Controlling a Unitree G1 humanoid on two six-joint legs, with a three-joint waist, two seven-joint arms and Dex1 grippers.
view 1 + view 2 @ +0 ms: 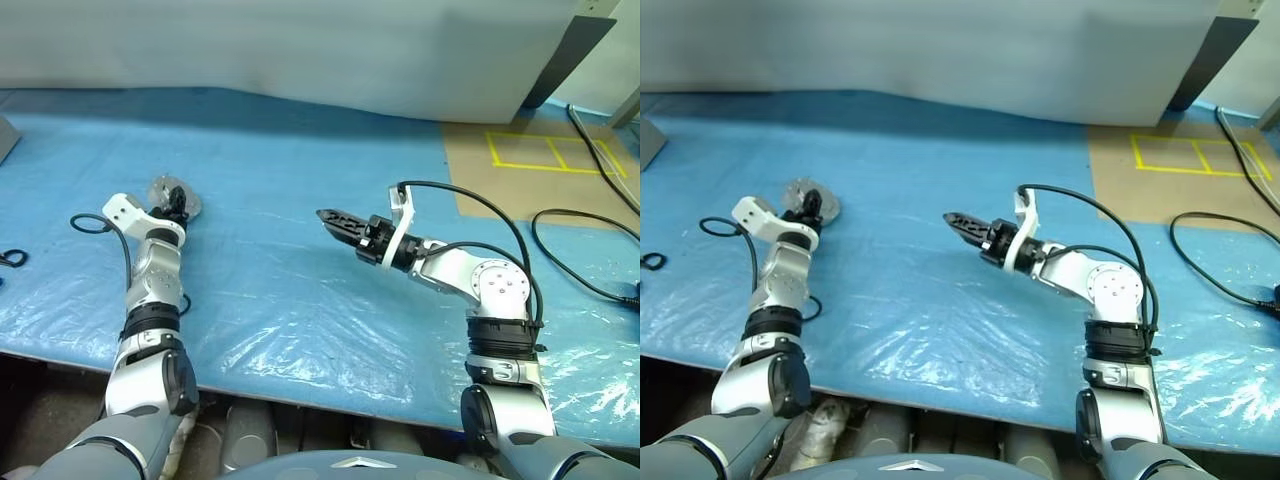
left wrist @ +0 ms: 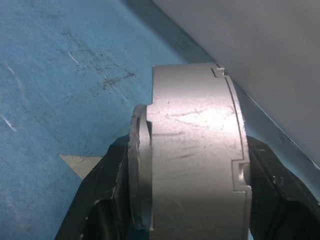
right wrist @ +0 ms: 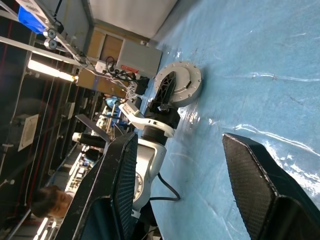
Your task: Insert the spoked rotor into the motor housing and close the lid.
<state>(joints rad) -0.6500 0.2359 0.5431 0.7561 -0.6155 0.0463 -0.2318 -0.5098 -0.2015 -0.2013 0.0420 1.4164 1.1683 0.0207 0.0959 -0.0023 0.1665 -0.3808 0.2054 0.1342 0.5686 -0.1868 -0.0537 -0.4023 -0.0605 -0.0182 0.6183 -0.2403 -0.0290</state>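
Note:
The motor housing (image 1: 160, 190) is a closed grey metal disc held up on its edge above the blue sheet at the far left. Its lid (image 2: 137, 165) lies shut against it, the raised hub facing sideways. My left gripper (image 1: 177, 207) points forward, one black finger (image 2: 107, 190) against the hub face and the other against the opposite face. In the right wrist view the housing (image 3: 182, 82) is held off the sheet between that gripper's fingers. My right gripper (image 1: 332, 218) hangs over the middle of the table, pointing left, open with nothing between its fingers (image 3: 117, 175). The spoked rotor is out of view.
A brown board with yellow tape squares (image 1: 550, 150) lies at the back right, with black cables (image 1: 580, 250) looping beside it. A small dark ring (image 1: 12, 258) sits at the left edge. A grey panel (image 1: 300, 50) closes the back. A person (image 3: 50, 200) is beyond the table.

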